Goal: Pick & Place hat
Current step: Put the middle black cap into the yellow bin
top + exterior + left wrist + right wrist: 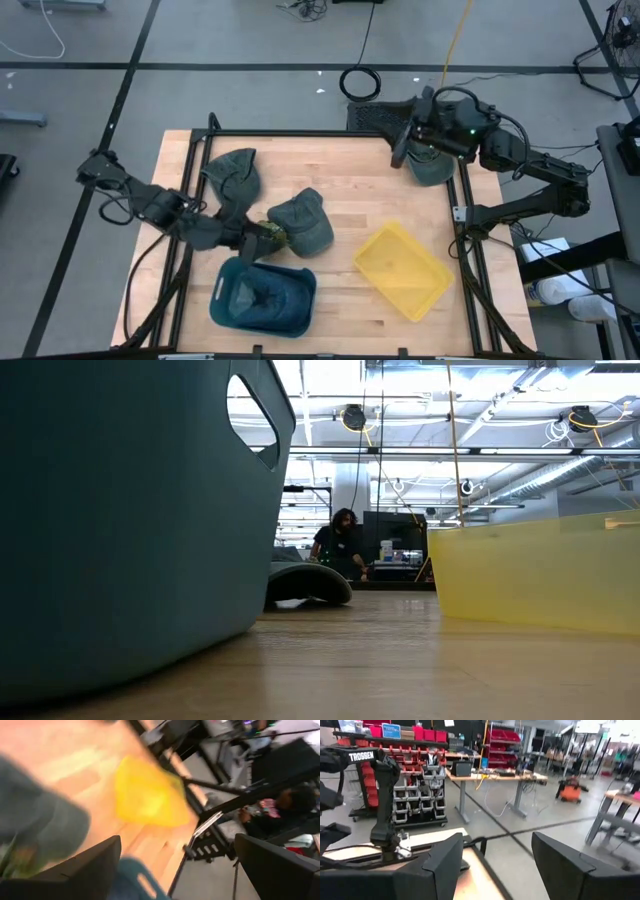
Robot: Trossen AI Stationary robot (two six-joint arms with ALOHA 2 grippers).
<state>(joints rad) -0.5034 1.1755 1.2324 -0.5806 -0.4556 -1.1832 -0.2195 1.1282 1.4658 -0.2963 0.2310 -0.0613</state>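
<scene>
Left gripper (262,238) is gaping wide, empty, beside the centre hat (303,222); right gripper (402,150), half-open, empty, is hovering at the table's (350,190) one-o'clock edge.

The high view looks straight down on the whole table (350,210); the low view sits at tabletop level, close against the blue bin (120,510), sharing it and the yellow tray (402,270); the left wrist view looks across the table, the right one faces outward
</scene>
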